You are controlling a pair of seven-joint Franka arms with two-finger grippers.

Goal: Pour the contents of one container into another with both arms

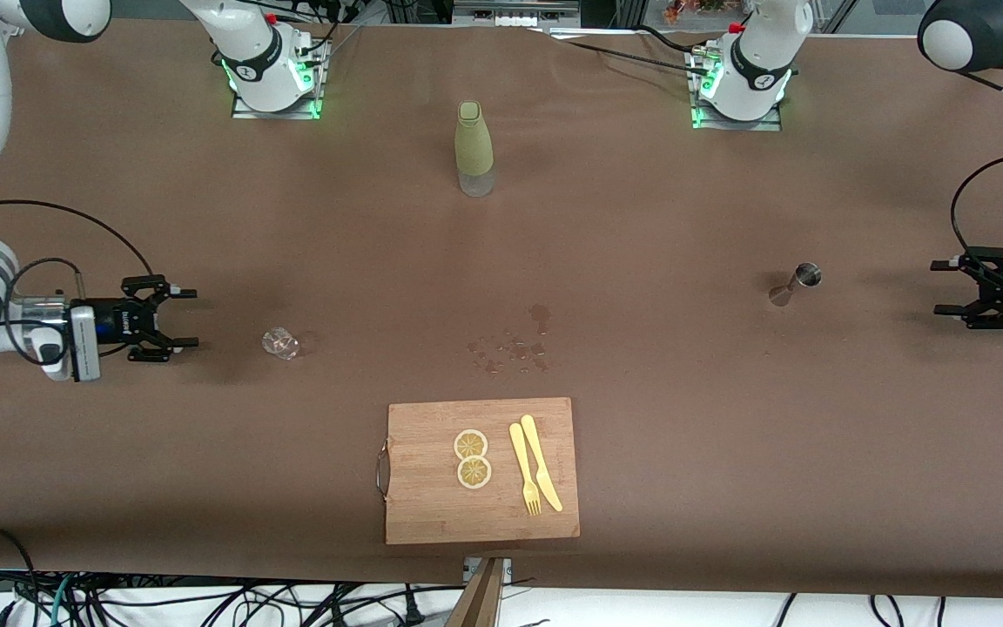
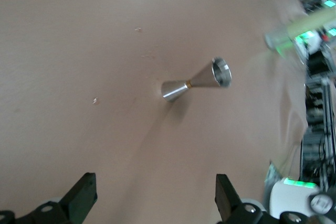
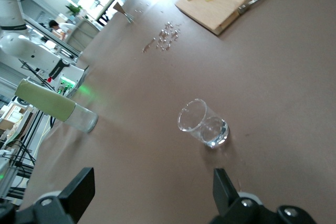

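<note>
L hand: your left hand sits low at the left arm's end of the bench, fingers spread, holding nothing.
R hand: your right hand is low at the right arm's end, fingers spread too, nothing in it.
Jigger: steel jigger upright on the bench, near the L hand but apart from it; nothing between them.
Glass: clear glass near the R hand, not touching; looks tipped in the wrist view, can't tell for sure.
Bottle: green-sleeved bottle upright, between the two arm bases, well apart from both hands.
Spill: wet drops mid-bench, between glass and jigger.
Board: wooden board nearer the front camera than the spill, w/ two lemon slices, a yellow fork and knife on it.
</note>
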